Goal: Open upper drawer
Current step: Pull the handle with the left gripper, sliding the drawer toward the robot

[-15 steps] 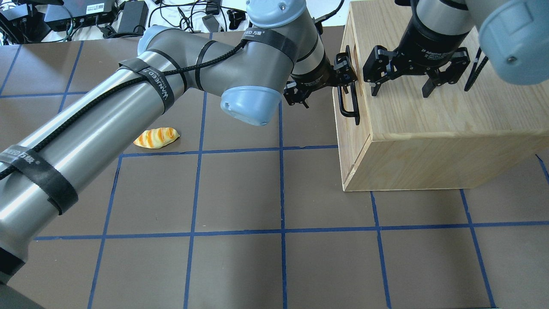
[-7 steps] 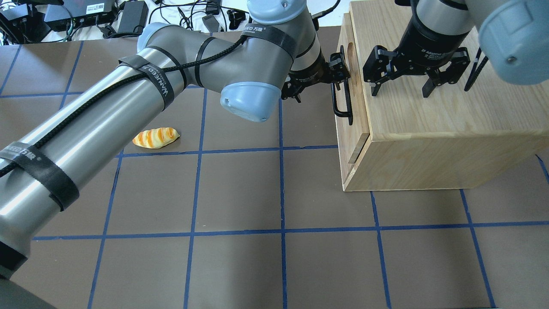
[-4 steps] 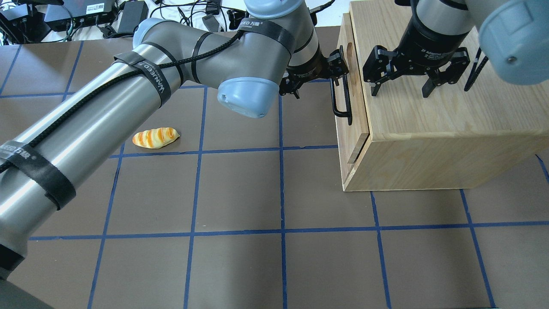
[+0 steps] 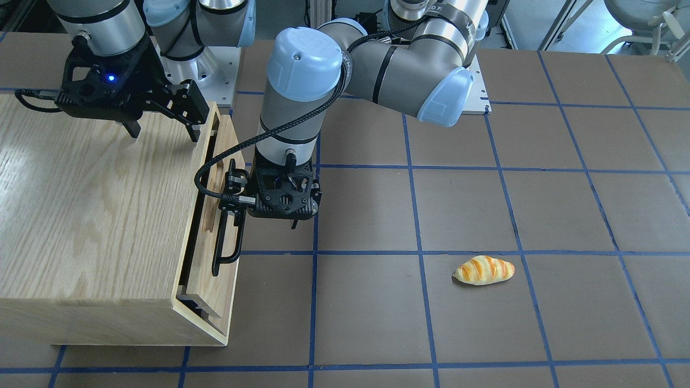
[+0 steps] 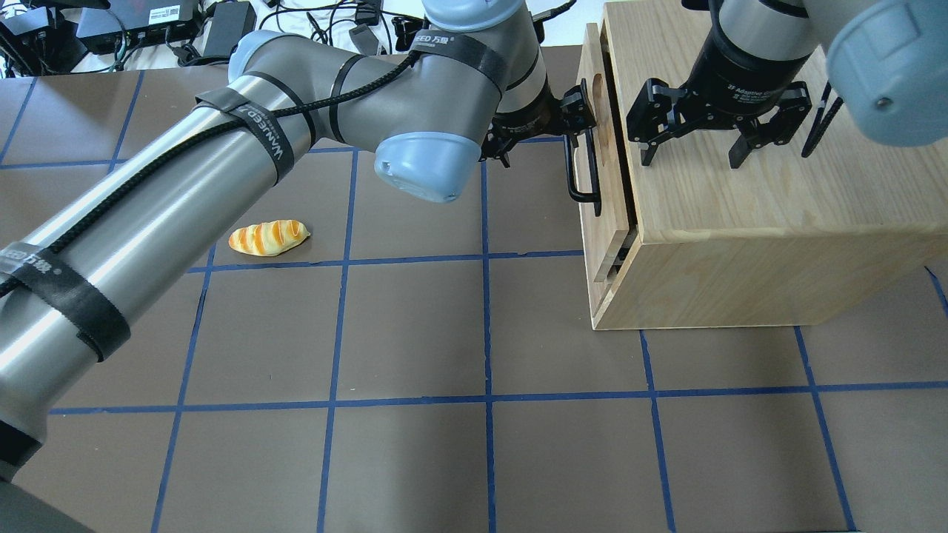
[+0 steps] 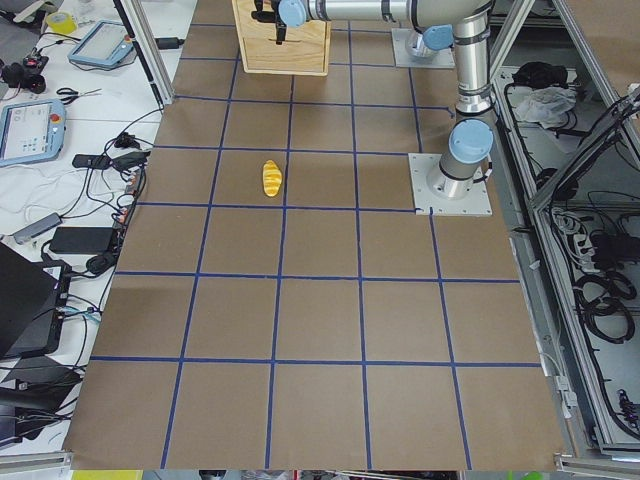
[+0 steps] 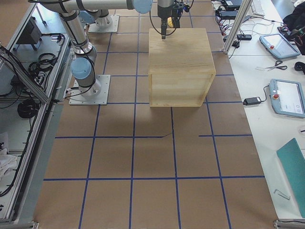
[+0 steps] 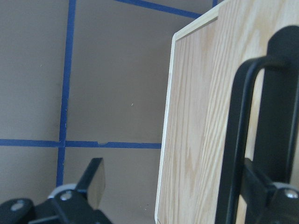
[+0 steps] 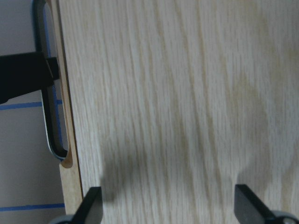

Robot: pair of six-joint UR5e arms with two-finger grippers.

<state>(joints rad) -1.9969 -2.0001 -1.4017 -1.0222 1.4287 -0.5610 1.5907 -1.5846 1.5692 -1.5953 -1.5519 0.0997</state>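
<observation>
The upper drawer (image 5: 601,215) of the light-wood cabinet (image 5: 740,222) stands pulled out a little, with a gap behind its front panel. Its black bar handle (image 5: 581,166) shows in the front view (image 4: 229,237) and close up in the left wrist view (image 8: 236,140). My left gripper (image 5: 541,133) is open. One finger (image 8: 282,107) is hooked behind the handle, the other (image 8: 91,184) stands clear over the table. My right gripper (image 5: 690,155) is open, fingertips down on or just above the cabinet's top (image 9: 187,93).
A toy bread roll (image 5: 269,237) lies on the brown mat left of the cabinet, well away from the drawer. Blue tape lines grid the mat. Cables and power bricks (image 5: 148,29) lie beyond the table's far edge.
The drawer front and its handle have slid out from the cabinet, leftward in the overhead view. My left gripper moved with the handle. The right gripper has not moved.
</observation>
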